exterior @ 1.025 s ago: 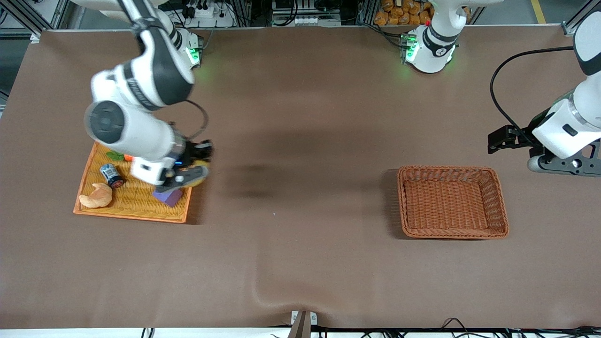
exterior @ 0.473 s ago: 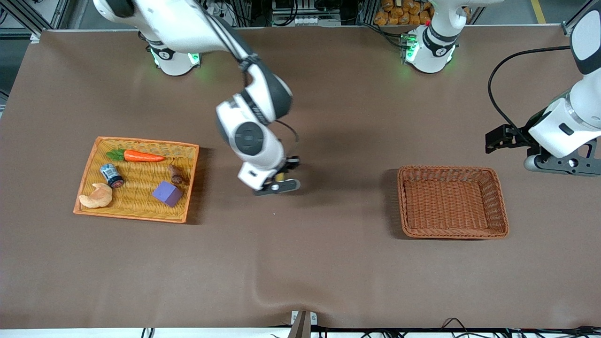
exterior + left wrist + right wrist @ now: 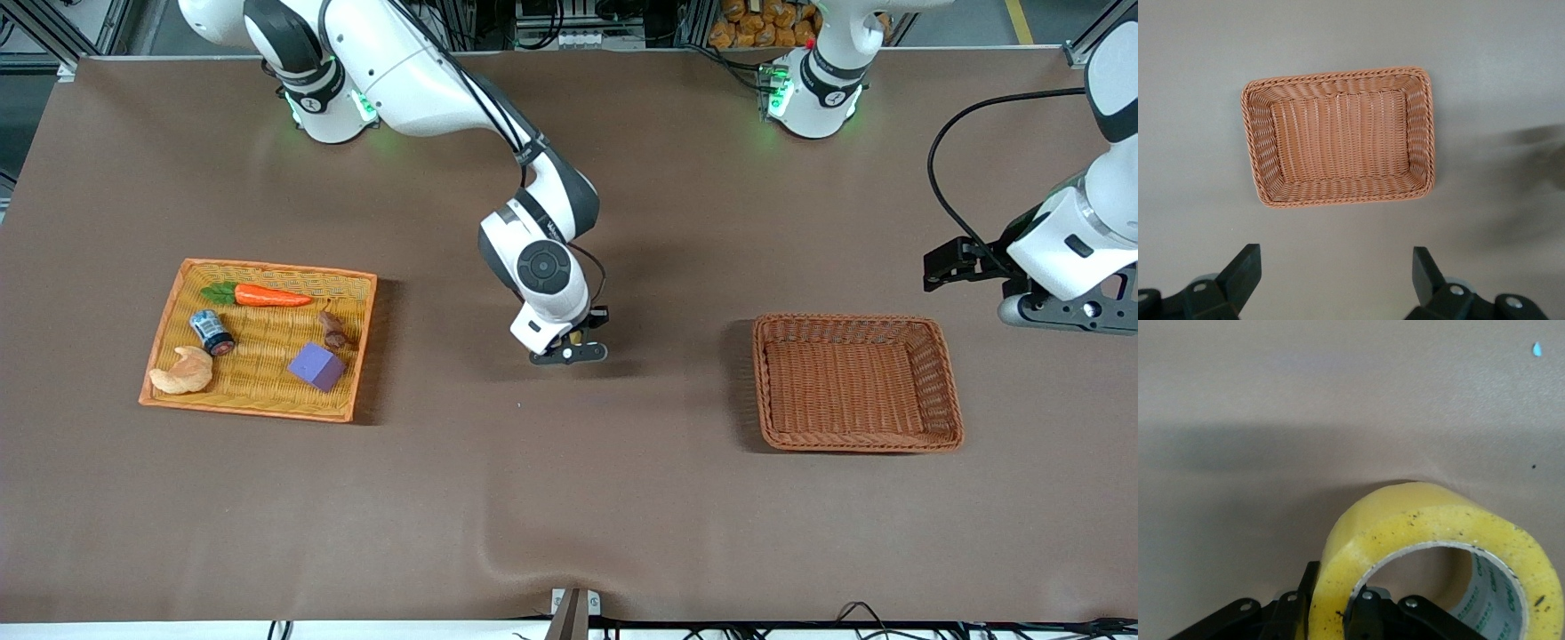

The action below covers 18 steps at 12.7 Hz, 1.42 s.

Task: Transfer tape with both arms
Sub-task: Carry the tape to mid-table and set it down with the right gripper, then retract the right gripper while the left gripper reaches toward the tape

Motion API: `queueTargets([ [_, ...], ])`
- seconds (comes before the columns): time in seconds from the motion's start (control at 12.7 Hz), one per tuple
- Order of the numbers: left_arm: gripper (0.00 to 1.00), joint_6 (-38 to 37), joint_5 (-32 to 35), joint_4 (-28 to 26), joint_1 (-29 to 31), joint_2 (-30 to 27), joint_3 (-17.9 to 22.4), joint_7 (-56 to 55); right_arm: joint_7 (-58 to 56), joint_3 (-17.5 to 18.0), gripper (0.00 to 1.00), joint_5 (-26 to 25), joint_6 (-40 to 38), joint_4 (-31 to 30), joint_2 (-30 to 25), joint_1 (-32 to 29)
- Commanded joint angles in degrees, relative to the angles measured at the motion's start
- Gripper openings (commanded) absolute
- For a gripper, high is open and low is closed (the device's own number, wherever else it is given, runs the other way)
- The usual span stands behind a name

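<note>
Now right gripper is clamped on the tape, one finger through its open centre, one outside the wall, low over the bare table between the flat tray and the empty basket. Left gripper waits with fingers spread wide, holding nothing, above the table beside the basket.

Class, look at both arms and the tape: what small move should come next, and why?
Probably the right gripper should set the tape down on the bare table midway between the trays. It is shut on the tape's wall, low over the cloth, while the open left gripper waits above the empty basket.
</note>
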Motion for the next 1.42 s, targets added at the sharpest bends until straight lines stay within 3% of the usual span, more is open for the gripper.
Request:
queueTargets([
  [0.0,1.0,-0.4,1.16,1.28,-0.58,0.77,0.12,0.69,1.61,-0.46,0.51,0.82,-1.23,2.45,0.38,-0.12],
  [0.08,1.0,-0.4,2.55,1.28,-0.76,0.77,-0.06,0.08,2.05,-0.46,0.77,0.82,-1.75,2.45,-0.14,-0.64],
  [0.16,1.0,-0.4,3.78,1.28,-0.77,0.68,-0.32,-0.1,3.18,-0.55,0.91,0.82,-2.28,2.45,-1.02,-0.91],
  [0.24,1.0,-0.4,3.71,1.28,-0.42,0.77,-0.15,0.16,3.54,-0.64,0.97,0.82,-3.94,2.62,-1.81,-1.61],
  [0.32,1.0,-0.4,3.27,1.19,0.28,1.12,0.12,0.25,3.2,-1.68,0.99,0.82,-6.74,2.89,-2.08,-2.13],
  [0.63,1.0,0.39,1.52,2.5,2.39,5.23,0.82,-11.59,-5.5,-7.04,1.0,0.9,-15.72,-1.75,-14.79,-6.43],
  [0.87,1.0,4.32,-3.32,2.68,1.87,6.91,0.65,-13.98,-13.62,-7.14,1.0,0.99,-17.48,-10.1,-27.36,-13.98],
  [1.02,1.0,4.35,-2.02,2.25,0.13,8.59,-0.49,-15.83,-20.42,-7.14,1.0,1.17,-23.43,-11.0,-30.63,-19.51],
  [1.18,1.0,4.43,-0.6,2.15,-0.85,8.76,-1.02,-16.63,-21.05,-8.36,1.0,0.3,-30.55,-7.85,-31.17,-21.29],
  [1.34,1.0,4.26,-1.99,1.98,-4.43,10.6,-1.99,-16.89,-29.71,-10.48,1.0,-0.5,-34.36,-6.51,-33.35,-22.35],
])
